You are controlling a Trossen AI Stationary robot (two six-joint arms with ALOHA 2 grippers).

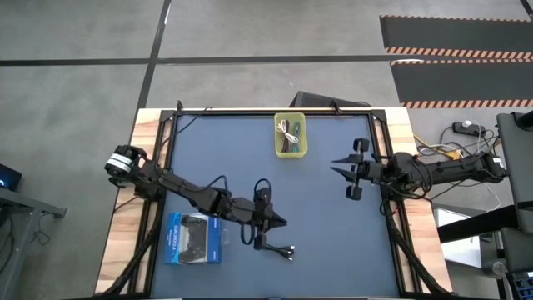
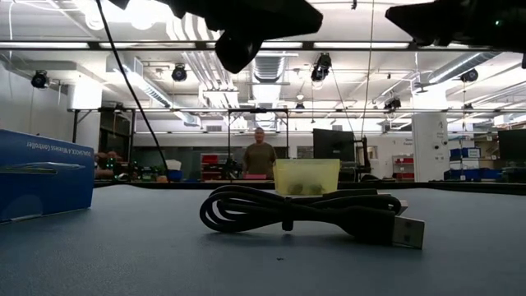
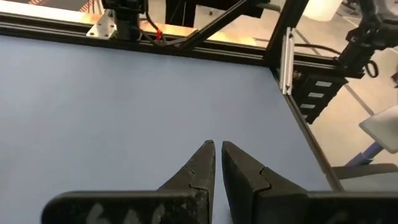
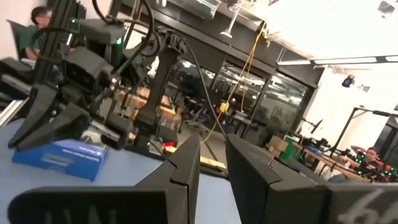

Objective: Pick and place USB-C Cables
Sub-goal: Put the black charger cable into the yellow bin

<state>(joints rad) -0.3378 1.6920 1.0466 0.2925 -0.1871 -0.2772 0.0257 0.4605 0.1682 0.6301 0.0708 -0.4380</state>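
Note:
A black USB-C cable lies coiled on the blue mat near the near edge. In the low view this black cable rests flat, its plug end on the mat. A white cable and a teal one lie in the yellow bin; a purple one I cannot make out. My left gripper hangs above the mat just beyond the black cable, shut and holding nothing. My right gripper waits by the right edge, fingers close together and holding nothing.
A blue-and-black retail box lies flat near the table's left near corner, also seen as the blue box. The yellow bin stands by the far edge. A black frame rail borders the mat. A person stands in the room beyond.

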